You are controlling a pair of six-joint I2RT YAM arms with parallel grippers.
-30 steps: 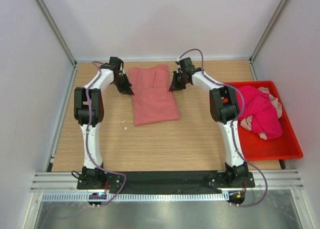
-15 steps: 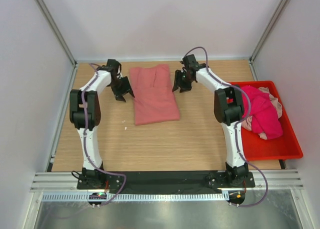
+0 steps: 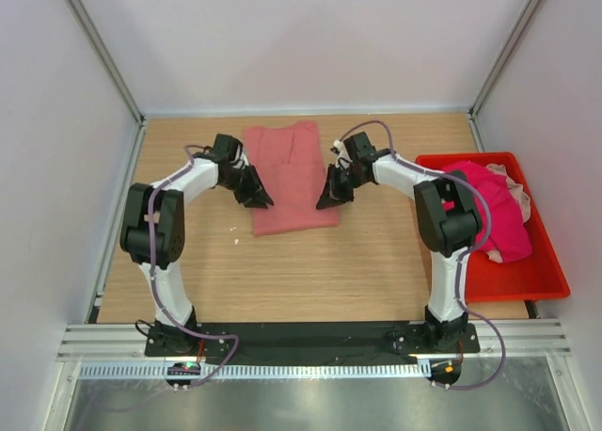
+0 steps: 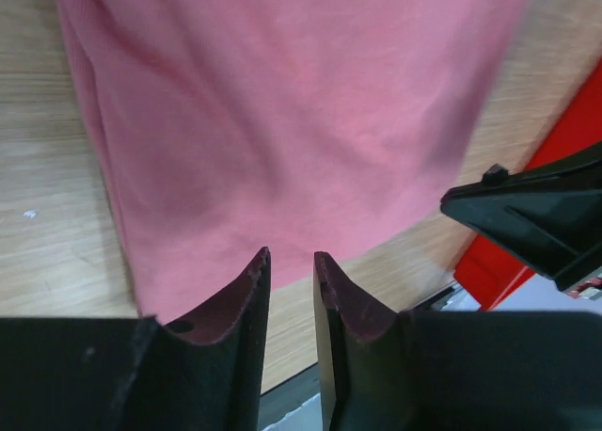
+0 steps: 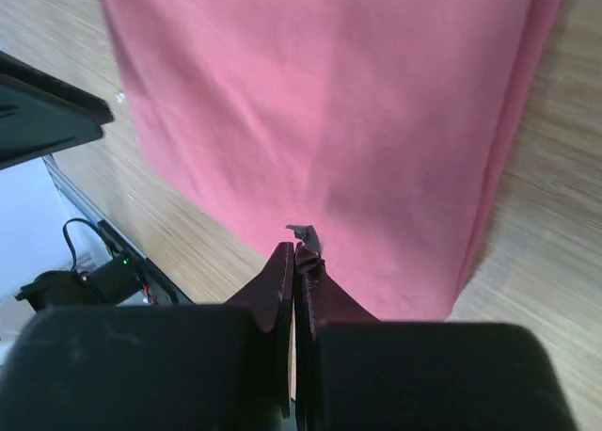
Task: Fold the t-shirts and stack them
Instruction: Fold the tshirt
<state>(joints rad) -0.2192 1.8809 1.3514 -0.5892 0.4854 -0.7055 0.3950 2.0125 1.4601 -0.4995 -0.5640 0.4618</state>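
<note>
- Salmon-pink soft cloth t-shirt [image 3: 290,177], folded into a smooth long rectangle, lies flat on the wood-grain table [image 3: 310,262]. Its long axis runs near-to-far.
- Left gripper [image 4: 290,279], at the shirt's left edge: jaws a narrow slit apart, empty.
- Right gripper [image 5: 294,254], at the right edge: jaws pressed together, nothing seen between.
- Top view alone shows a crumpled magenta shirt [image 3: 494,215] in the rigid red plastic bin [image 3: 513,282].

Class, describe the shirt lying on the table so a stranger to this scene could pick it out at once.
Find the wooden table; in its far middle lies the salmon shirt. It is folded flat into a neat rectangle on the wood, unlike the magenta shirt crumpled in the red bin at the right.
</note>
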